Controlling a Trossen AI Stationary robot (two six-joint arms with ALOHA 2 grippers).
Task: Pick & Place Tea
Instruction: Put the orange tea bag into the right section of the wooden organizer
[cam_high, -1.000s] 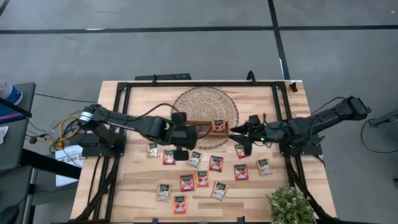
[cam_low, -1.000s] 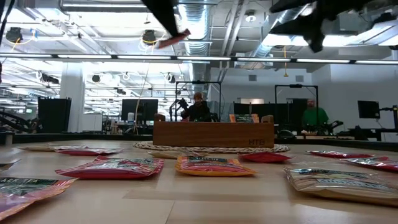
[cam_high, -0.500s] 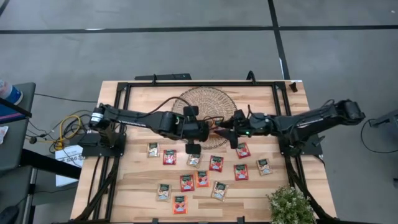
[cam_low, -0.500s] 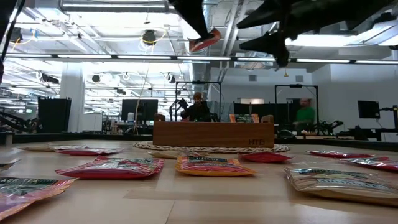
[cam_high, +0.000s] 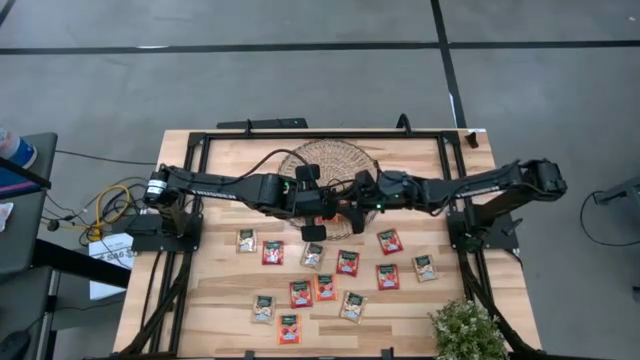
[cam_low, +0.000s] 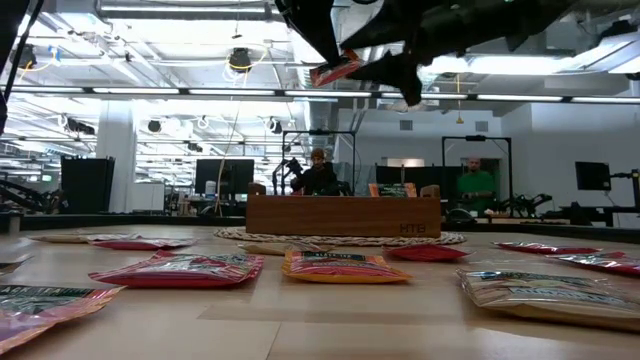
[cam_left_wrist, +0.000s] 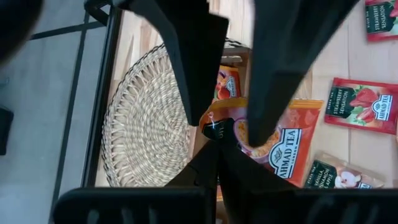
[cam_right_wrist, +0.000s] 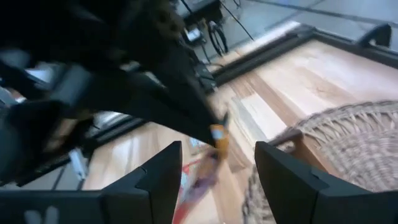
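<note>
Tea is in the air at this moment: one orange sachet (cam_left_wrist: 273, 140) hangs pinched by a corner in the left claw (cam_high: 337, 203), above the wooden tray (cam_low: 343, 215) that sits on the round wicker mat (cam_high: 331, 166) at the back of the tabletop (cam_high: 220, 290). From the low view the sachet (cam_low: 335, 69) shows high over the tray, tilted, with the left claw's fingers pressed together on it. The right claw (cam_high: 357, 190) has its fingers spread wide and points straight at the packet from the other side, the two arms meeting nose to nose over the mat. In the right wrist view the sachet's edge (cam_right_wrist: 217, 136) lies between that arm's two open fingers (cam_right_wrist: 160, 180), but I cannot tell whether they touch it yet. One orange sachet (cam_left_wrist: 227, 84) already stands in a tray compartment. The other sachets (cam_high: 347, 262), red, orange and pale with green tops, lie scattered flat on the front half of the tabletop, well apart from the tray. My reading is that this is a hand-over or a regrip in mid-air before the packet goes into the tray. The next move, as I judge it, calls for the right claw to close squarely on the free part of the sachet before the left lets go, or else the thin packet may slip and drop.
</note>
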